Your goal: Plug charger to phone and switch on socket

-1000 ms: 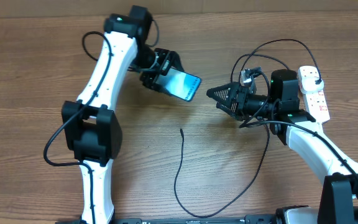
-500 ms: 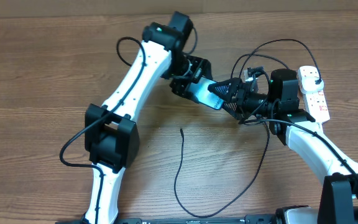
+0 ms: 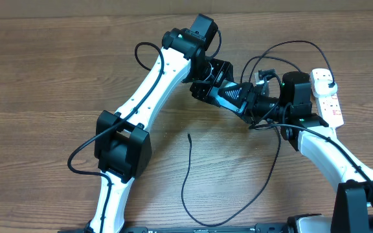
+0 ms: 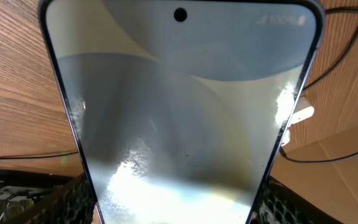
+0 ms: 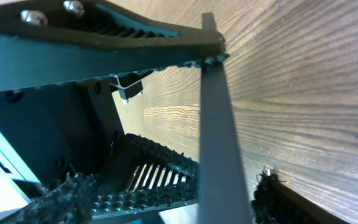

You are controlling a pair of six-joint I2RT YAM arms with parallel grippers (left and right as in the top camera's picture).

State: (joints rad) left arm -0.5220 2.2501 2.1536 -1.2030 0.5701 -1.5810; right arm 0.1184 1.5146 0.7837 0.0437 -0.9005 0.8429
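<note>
A: Rightward since a second ago, the left end effector [image 3: 214, 87] is carrying the phone [image 4: 179, 112], pinched, in between the jaws of the right end effector [image 3: 241, 102].
B: Are those gripping?
A: Not yet. The phone's long axis is running far-left to near-right, free end pointing right. The charger [image 3: 186, 175] is lying unplugged on the desk [image 3: 44, 77]; the socket [image 3: 329, 100] is awaiting its switch.

The phone [image 3: 228, 96] is off the table [image 3: 44, 97] near its rear middle, between the left gripper [image 3: 211, 83] on its left and the right gripper [image 3: 241, 100] on its right, the socket [image 3: 329, 100] lying far right and the charger [image 3: 189, 152] trailing along the table in front.
</note>
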